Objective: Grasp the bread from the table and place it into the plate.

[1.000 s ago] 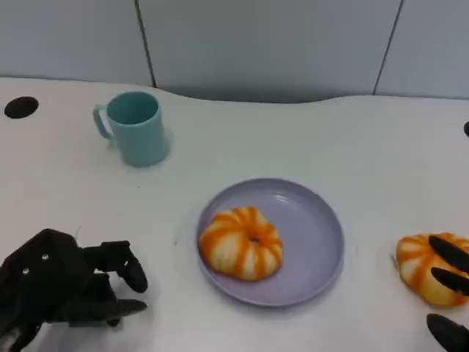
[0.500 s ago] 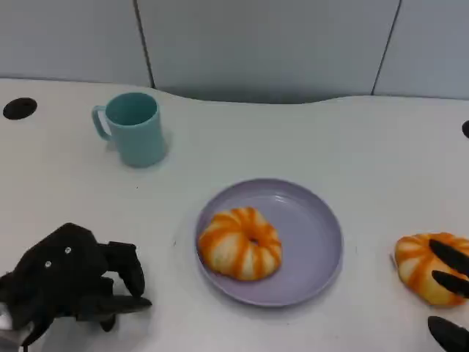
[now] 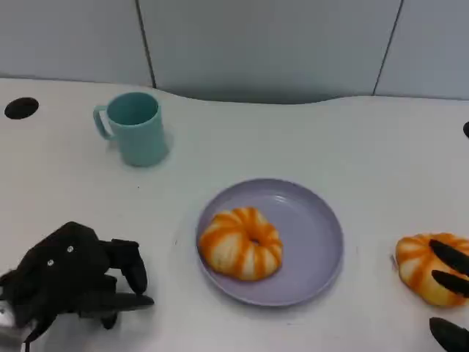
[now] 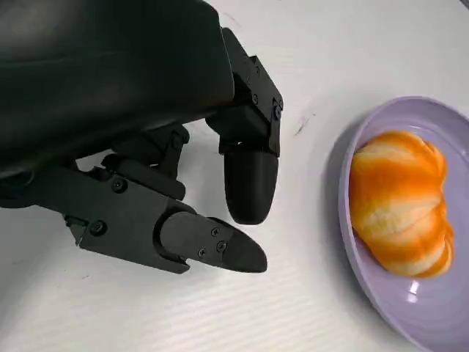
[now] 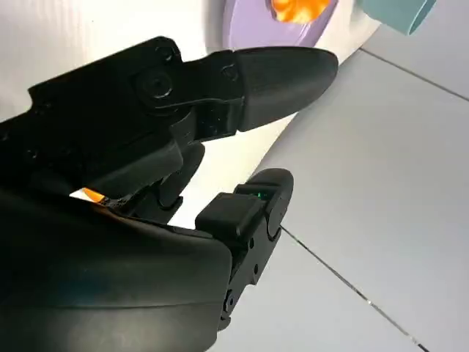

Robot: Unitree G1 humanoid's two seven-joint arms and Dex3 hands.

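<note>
Two striped orange breads are present. One bread (image 3: 241, 243) already lies on the purple plate (image 3: 315, 242), toward the plate's 9 o'clock side. The second bread (image 3: 419, 265) rests on the white table (image 3: 293, 139) at 3 o'clock from the plate, clear of the rim, so the task appears unfinished for this piece.

The right hand (image 3: 448, 295) sits at the frame's 4 o'clock edge, its fingers (image 3: 448, 253) lying over the second bread's outer side. Whether they actually clamp it cannot be told; the right wrist view shows spread fingers with a sliver of orange beneath.

The left hand (image 3: 69, 282) rests at 8 o'clock of the plate, holding nothing, fingers nearly closed and pointing toward the plate.

Risks, as judged: a shallow hold on the rounded, probably soft bread could let it roll or slip out on lifting. A low carry toward 9 o'clock could catch the plate rim and shift the plate. Setting it down on the occupied side could knock the first bread; the free area lies at the plate's 3 o'clock half.

A teal mug (image 3: 134, 127) stands at 10 o'clock, well apart, obstructing nothing. Nothing lies between the second bread and the plate.
</note>
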